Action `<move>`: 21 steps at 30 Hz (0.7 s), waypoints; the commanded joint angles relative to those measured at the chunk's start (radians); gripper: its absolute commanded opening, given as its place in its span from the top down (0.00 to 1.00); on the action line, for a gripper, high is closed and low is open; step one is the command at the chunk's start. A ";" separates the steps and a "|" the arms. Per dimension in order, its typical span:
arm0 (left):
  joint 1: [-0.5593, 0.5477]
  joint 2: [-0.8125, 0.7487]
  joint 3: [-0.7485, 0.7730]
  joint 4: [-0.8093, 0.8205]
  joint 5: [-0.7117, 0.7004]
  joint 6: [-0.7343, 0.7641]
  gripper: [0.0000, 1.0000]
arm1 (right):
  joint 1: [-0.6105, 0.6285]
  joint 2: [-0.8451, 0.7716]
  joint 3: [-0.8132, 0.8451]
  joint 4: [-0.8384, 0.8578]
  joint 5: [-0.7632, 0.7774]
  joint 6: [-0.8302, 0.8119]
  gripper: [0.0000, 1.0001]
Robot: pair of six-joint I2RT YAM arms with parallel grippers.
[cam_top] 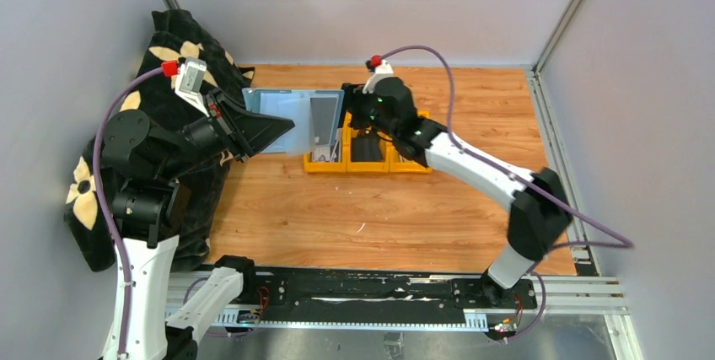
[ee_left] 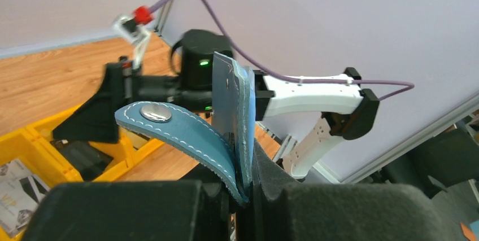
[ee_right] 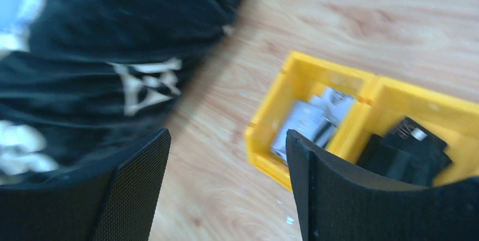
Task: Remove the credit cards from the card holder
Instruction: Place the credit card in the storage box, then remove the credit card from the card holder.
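Nearest in the overhead view, black rail (cam_top: 354, 301) along the near edge of the wooden table (cam_top: 337, 217). Farther up, left gripper (cam_top: 282, 128) clamped on the card holder (cam_top: 287, 103), lifted off the wood and spread open toward the right gripper (cam_top: 361, 120), likely to present the pockets to the picking side. Held high above the yellow bins (cam_top: 368, 167). Silvery credit cards (cam_top: 323, 156) already lying in the leftmost bin. Black flowered cloth (cam_top: 181, 48) heaped at the left.

Over to the left wrist now: pinched edge-on at the bottom fold, strap (ee_left: 186, 131) with its round snap (ee_left: 155, 112) curling off to the left. No view into the pockets from here; cannot tell whether any cards remain inside.

Over to the right wrist: badly blurred. Fingers (ee_right: 135, 184) spread well apart, nothing between, hovering over the left end of the bins. Cards in the end bin, dark lump (ee_right: 404, 150) in the next one, too smeared to name.
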 commanded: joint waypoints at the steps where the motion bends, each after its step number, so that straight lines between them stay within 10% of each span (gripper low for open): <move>1: -0.004 -0.007 0.003 0.092 0.037 -0.060 1.00 | -0.034 -0.197 -0.169 0.207 -0.145 0.083 0.21; 15: -0.004 -0.008 -0.025 0.166 0.114 -0.127 1.00 | -0.073 -0.394 -0.626 1.439 -0.742 0.623 0.23; 21: -0.004 -0.015 -0.042 0.175 0.122 -0.136 1.00 | -0.073 -0.343 -0.525 1.491 -0.752 0.715 0.28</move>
